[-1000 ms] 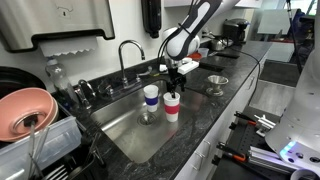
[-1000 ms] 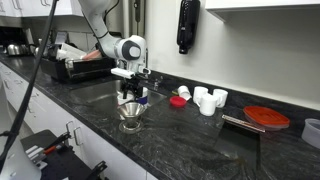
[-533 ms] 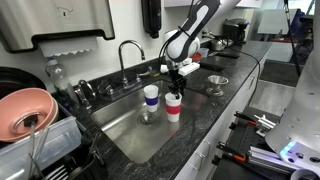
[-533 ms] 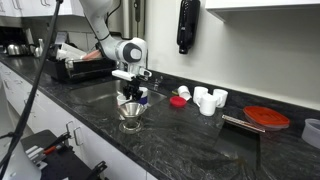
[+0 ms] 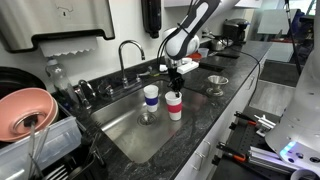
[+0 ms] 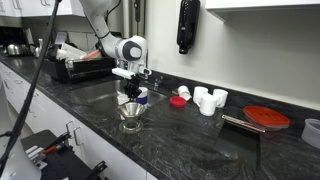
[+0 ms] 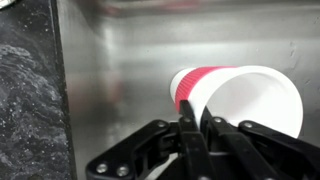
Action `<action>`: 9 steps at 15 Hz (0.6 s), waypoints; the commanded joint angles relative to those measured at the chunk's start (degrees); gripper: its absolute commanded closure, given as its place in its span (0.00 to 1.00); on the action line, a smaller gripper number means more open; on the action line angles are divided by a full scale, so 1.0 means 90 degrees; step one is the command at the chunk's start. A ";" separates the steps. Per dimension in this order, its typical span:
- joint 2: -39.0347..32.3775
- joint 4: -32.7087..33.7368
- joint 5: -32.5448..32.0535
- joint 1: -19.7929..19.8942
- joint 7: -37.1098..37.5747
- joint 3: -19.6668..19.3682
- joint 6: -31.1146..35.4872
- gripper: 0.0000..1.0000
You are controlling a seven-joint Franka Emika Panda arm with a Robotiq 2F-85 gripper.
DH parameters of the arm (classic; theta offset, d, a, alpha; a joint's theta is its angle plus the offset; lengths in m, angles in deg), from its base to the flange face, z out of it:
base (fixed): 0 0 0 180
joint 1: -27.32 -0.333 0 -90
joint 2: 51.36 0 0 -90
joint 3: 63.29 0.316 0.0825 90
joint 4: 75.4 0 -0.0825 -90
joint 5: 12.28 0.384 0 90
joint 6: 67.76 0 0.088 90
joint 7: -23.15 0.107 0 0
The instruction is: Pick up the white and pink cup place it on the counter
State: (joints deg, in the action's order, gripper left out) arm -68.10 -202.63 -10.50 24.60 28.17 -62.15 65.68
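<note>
The white and pink cup (image 5: 175, 104) stands in the steel sink (image 5: 128, 135), right beside a white cup with a blue band (image 5: 151, 96). My gripper (image 5: 176, 88) comes down from above and is shut on the cup's rim. In the wrist view the gripper (image 7: 201, 120) pinches the cup's wall, one finger inside and one outside, and the cup (image 7: 245, 95) shows its pink band and white inside. The dark speckled counter (image 5: 235, 100) runs along the sink's near side. In an exterior view the gripper (image 6: 133, 90) hangs behind a steel funnel.
A steel funnel (image 5: 216, 83) stands on the counter close to the sink. The faucet (image 5: 128, 55) rises behind the sink. A dish rack with a pink bowl (image 5: 25, 110) sits at one end. White cups (image 6: 207, 100), a red lid (image 6: 179, 101) and a red plate (image 6: 267, 117) lie further along.
The jaws have closed from open onto the pink cup's rim. The arm has hardly moved.
</note>
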 commanded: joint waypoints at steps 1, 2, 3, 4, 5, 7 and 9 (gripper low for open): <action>0.0180 0.0082 0.0449 0.0120 -0.0180 0.0115 -0.0056 0.98; 0.0234 0.0132 0.0625 0.0146 -0.0225 0.0133 -0.0071 0.98; 0.0323 0.0190 0.0871 0.0192 -0.0301 0.0155 -0.0106 0.98; 0.0434 0.0247 0.1159 0.0245 -0.0402 0.0173 -0.0180 0.98; 0.0573 0.0268 0.1298 0.0267 -0.0455 0.0134 -0.0158 0.98; 0.0870 0.0327 0.1553 0.0351 -0.0523 0.0038 -0.0151 0.98; 0.1157 0.0390 0.1557 0.0455 -0.0462 -0.0120 -0.0132 0.98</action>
State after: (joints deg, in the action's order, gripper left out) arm -60.66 -199.29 1.72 27.04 24.99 -62.53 65.40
